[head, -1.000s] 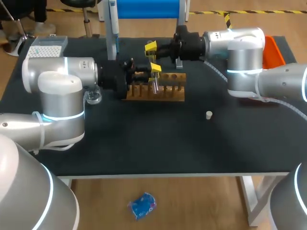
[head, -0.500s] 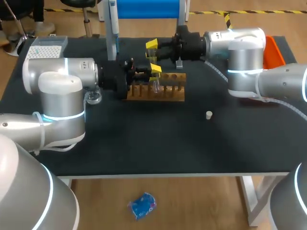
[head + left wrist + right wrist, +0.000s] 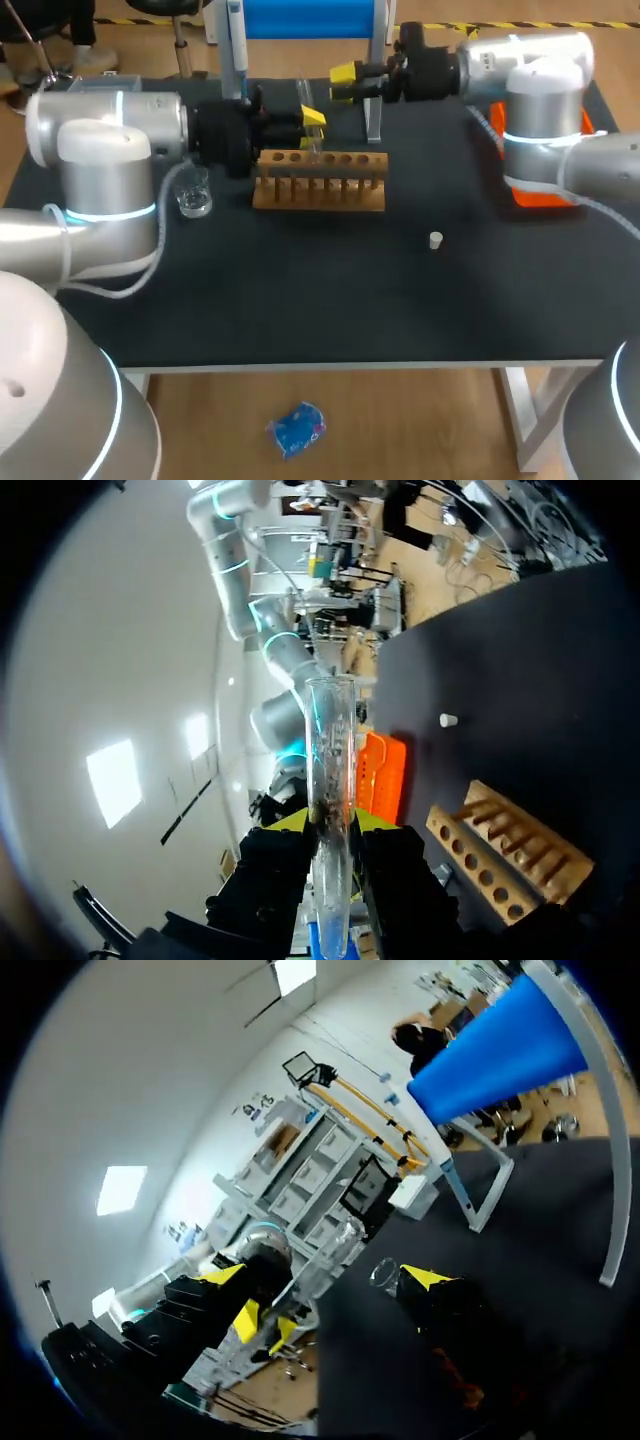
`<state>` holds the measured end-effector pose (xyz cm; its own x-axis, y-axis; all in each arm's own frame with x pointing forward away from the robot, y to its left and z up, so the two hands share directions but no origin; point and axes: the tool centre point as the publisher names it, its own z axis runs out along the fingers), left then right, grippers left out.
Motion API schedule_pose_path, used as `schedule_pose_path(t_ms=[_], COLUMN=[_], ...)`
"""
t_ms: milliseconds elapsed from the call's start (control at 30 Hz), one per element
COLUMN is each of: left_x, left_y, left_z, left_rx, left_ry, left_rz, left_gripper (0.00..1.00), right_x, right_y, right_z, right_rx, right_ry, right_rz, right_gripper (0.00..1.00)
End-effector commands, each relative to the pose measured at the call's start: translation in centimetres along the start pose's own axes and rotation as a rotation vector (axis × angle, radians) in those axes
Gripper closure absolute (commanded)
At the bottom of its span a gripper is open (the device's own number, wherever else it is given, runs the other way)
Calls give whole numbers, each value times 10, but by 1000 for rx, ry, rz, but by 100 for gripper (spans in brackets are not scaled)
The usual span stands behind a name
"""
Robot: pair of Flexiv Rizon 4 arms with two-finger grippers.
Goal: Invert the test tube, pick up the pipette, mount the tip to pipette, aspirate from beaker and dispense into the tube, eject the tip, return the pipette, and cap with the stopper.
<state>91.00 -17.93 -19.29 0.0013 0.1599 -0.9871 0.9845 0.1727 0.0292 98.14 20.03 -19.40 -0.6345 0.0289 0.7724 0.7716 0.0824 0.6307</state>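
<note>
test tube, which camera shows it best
The left wrist view: the test tube runs full length, clamped in the left gripper. The head view shows it small, by the wooden rack. The right wrist view barely shows it.

The rack (image 3: pixel 318 185) stands mid-table, with the beaker (image 3: pixel 192 202) to its left and the stopper (image 3: pixel 435 240) nearer and to its right. Just behind the rack, the left gripper (image 3: pixel 312 118) holds the test tube (image 3: pixel 304 95). The right gripper (image 3: pixel 345 82) hangs farther back and to the right, apart from the tube.
</note>
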Motion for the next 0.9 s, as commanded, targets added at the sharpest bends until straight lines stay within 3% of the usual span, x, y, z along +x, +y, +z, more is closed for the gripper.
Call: schedule_pose_path(t_ms=[33, 333, 400, 467, 533, 567, 600, 633, 667, 733, 900], left_x=[-7, -7, -17, -29, -37, -44, -50, -53, -60, -63, -63], left_y=[-3, -3, -4, -4, -5, -7, -9, -14, -16, -15, -15], left_z=[-4, -4, -5, -7, -10, -11, -11, -9, -7, -10, -10], left_rx=[0, 0, -23, -67, -108, -111, -116, -55, -24, -86, -86], left_ry=[34, 34, -21, 2, -51, -46, -54, -109, -151, -67, -67], left_rz=[7, 7, -126, -229, -439, -456, -559, -687, -724, -728, -728], left_gripper=[100, 100, 100, 100, 100, 100, 100, 100, 100, 100, 100], right_x=[13, 13, 12, 12, 8, 3, -1, -1, -2, -2, -2], right_y=[-3, -3, -2, -4, -10, -13, -16, -21, -25, -25, -25], right_z=[-8, -8, -12, -20, -31, -39, -47, -53, -61, -61, -61], right_rx=[56, 56, 57, 127, 219, 265, 301, 311, 334, 334, 334], right_ry=[-147, -147, -170, -225, -284, -314, -332, -281, -266, -266, -266], right_rz=[-430, -430, -497, -659, -831, -899, -949, -985, -991, -991, -991], right_gripper=[0, 0, 0, 0, 0, 0, 0, 0, 0, 0, 0])
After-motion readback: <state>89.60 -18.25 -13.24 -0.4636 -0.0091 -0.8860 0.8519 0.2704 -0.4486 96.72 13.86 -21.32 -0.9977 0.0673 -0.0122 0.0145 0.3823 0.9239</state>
